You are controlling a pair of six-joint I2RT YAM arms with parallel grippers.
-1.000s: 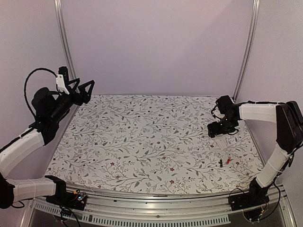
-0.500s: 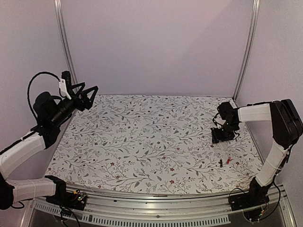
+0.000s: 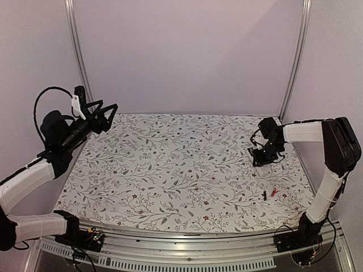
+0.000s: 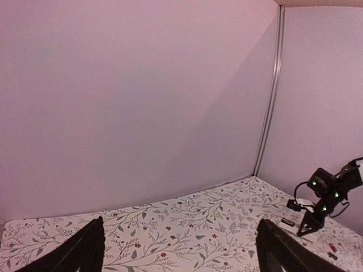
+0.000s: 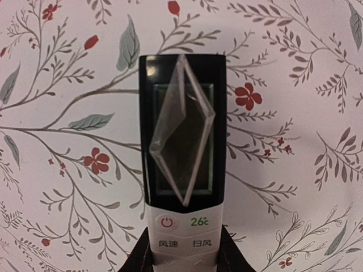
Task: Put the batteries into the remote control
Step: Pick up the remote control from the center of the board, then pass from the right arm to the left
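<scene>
In the right wrist view the remote control (image 5: 182,141) fills the centre: a black display end away from me and a white button end between my fingers (image 5: 139,258). A clear film (image 5: 181,130) peels up off the display. My right gripper (image 5: 182,252) is shut on the remote's white end, low over the floral cloth at the right (image 3: 262,156). The two batteries, one black (image 3: 264,195) and one red (image 3: 273,192), lie nearer the front edge. My left gripper (image 3: 108,116) hangs open and empty, raised at the far left.
The floral cloth (image 3: 170,164) covers the whole table. Purple walls close in the back and both sides, with metal posts (image 3: 292,68) at the back corners. From the left wrist view the right arm (image 4: 320,195) shows far across the table.
The right gripper has closed from wide open onto the remote's white end and shifted slightly over it. The left arm swung a little to the right early on, then held still.
</scene>
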